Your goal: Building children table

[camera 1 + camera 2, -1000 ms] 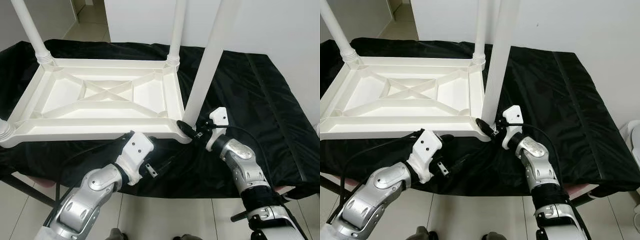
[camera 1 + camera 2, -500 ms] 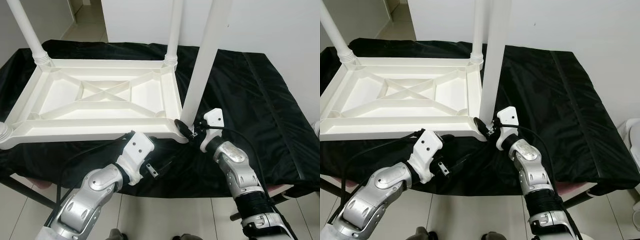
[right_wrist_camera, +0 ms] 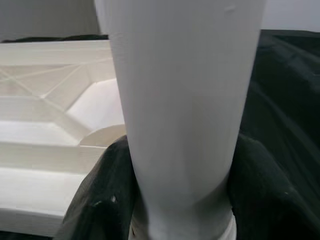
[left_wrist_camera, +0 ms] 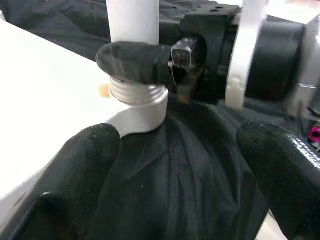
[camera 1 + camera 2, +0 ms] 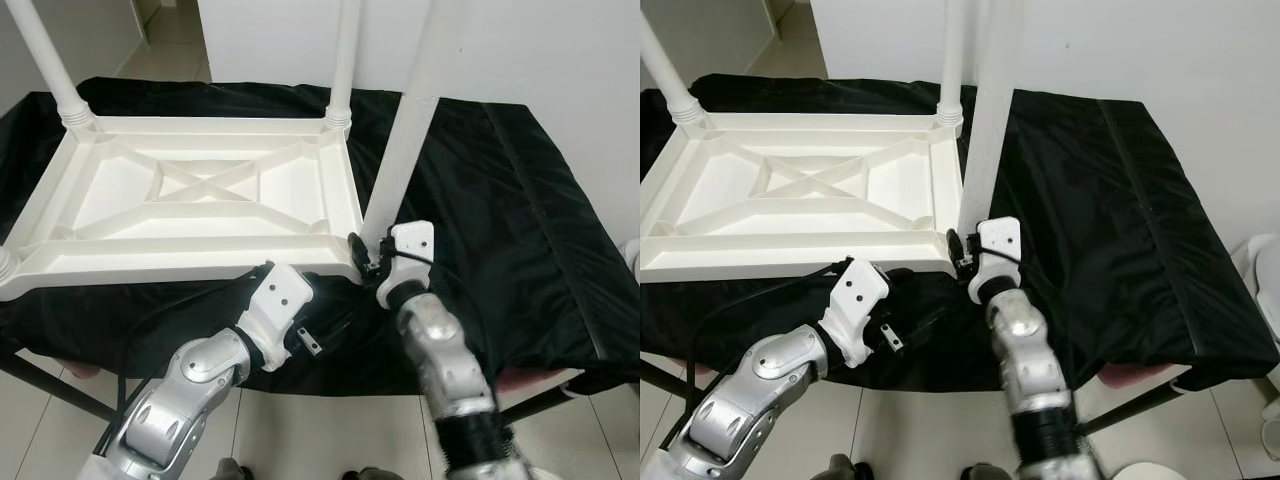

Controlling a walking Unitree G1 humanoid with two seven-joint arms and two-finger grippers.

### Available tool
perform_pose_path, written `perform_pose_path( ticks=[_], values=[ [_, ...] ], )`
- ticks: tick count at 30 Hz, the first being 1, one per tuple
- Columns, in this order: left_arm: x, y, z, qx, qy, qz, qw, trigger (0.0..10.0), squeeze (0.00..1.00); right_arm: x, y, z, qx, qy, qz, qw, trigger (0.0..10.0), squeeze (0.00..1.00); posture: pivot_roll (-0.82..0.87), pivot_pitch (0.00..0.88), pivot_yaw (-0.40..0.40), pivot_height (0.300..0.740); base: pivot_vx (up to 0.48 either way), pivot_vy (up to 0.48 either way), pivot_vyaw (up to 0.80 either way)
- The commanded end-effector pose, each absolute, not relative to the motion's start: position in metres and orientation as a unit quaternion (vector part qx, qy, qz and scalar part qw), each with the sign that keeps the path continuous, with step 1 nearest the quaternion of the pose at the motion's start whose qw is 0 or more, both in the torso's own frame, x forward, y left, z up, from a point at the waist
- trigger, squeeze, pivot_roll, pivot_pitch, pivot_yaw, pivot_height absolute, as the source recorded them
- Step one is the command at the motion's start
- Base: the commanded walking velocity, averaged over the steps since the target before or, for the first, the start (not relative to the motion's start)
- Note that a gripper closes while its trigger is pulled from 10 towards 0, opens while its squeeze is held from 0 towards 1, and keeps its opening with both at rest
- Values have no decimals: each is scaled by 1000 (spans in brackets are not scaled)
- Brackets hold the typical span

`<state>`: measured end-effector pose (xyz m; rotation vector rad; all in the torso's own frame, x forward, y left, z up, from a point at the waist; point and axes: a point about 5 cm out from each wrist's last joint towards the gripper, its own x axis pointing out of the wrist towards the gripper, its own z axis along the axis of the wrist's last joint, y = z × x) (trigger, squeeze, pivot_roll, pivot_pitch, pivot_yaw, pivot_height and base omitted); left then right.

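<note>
A white plastic children's table (image 5: pixel 180 262) lies upside down on a black cloth. Two white legs (image 5: pixel 345 60) stand upright in its far corners. A third white leg (image 5: pixel 405 150) stands at the near right corner, its threaded base (image 4: pixel 137 95) at the corner socket. My right gripper (image 5: pixel 368 262) is shut on this leg just above the base, with black fingers (image 3: pixel 95 200) on either side of it. My left gripper (image 4: pixel 180 180) is open just below and in front of that corner, over the cloth, holding nothing.
The black cloth (image 5: pixel 500 200) covers a low platform whose front edge runs just before my arms. Tiled floor (image 5: pixel 330 430) lies below it. A white wall rises close behind. A white object (image 5: pixel 1265 270) sits at the far right.
My right arm has swung its elbow left and inward beneath the near right corner, still gripping the leg. The left arm has barely moved. The camera shifted slightly.
</note>
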<state>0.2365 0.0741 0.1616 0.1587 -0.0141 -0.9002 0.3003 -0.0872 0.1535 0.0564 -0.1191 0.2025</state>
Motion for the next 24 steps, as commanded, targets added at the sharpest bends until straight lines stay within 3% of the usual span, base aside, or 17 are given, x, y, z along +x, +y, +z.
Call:
perform_pose_path(
  ticks=[1, 10, 11, 18, 19, 21, 22, 24],
  values=[
    [235, 70, 160, 78, -4, -444, 893, 10000, 0, 295, -81, 140, 39, -23, 96, 994, 10000, 0, -107, 102, -10, 740, 0, 0, 0],
    [236, 71, 160, 82, -3, -444, 892, 10000, 0, 293, -79, 141, 38, -22, 100, 994, 10000, 0, -103, 93, -7, 740, 0, 0, 0],
    [236, 71, 161, 82, -4, -446, 891, 10000, 0, 292, -77, 143, 53, -29, 109, 992, 10000, 1000, -102, 92, -8, 740, 0, 0, 0],
    [235, 69, 162, 81, -7, -445, 892, 10000, 0, 294, -81, 150, 51, -46, 97, 993, 10000, 1000, -98, 89, -13, 740, 0, 0, 0],
    [235, 69, 162, 80, -7, -444, 892, 10000, 0, 294, -82, 151, 53, -47, 102, 992, 10000, 675, -95, 89, -15, 740, 0, 0, 0],
    [235, 69, 162, 79, -7, -444, 893, 10000, 0, 295, -83, 152, 55, -48, 106, 992, 10000, 675, -95, 89, -15, 740, 0, 0, 0],
    [235, 70, 162, 78, -7, -443, 893, 10000, 0, 296, -85, 153, 51, -51, 120, 990, 10000, 0, -96, 90, -14, 740, 0, 0, 0],
    [234, 70, 162, 78, -7, -443, 893, 10000, 0, 297, -86, 153, 47, -53, 129, 989, 10000, 0, -96, 90, -14, 740, 0, 0, 0]
  ],
)
